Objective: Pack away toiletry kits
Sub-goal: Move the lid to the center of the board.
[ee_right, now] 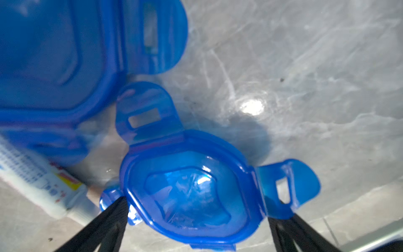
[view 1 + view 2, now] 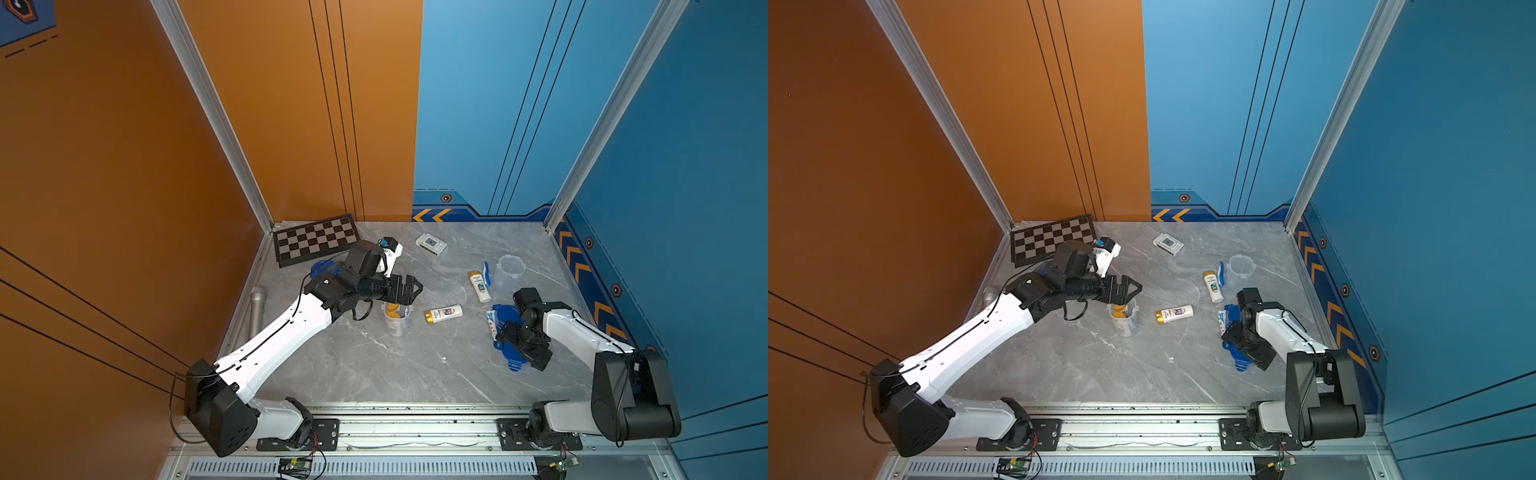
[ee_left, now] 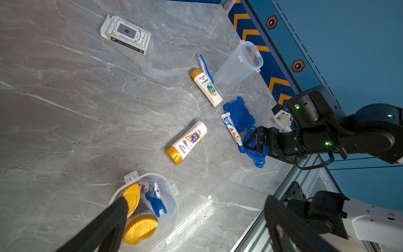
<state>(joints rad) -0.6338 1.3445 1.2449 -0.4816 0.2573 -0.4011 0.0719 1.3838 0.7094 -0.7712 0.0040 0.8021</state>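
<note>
L gripper spread wide above clear plastic cup w/ gold-capped white bottles; R gripper spread, flanking blue clip-tab plastic lid.

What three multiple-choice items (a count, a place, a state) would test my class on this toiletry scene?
1. How many gold-capped bottles lie loose on the table? A one; B two; C four.
2. Where is the loose toothpaste tube? A beside the blue lids; B on a bottle; C between the bottles.
3. The right tool is: A open astride a blue lid; B shut on a bottle; C shut on the tube.
Key: B, two lie flat there; A, the tube lies along the lids' edge; A, its fingers stand apart either side of the lid.
</note>
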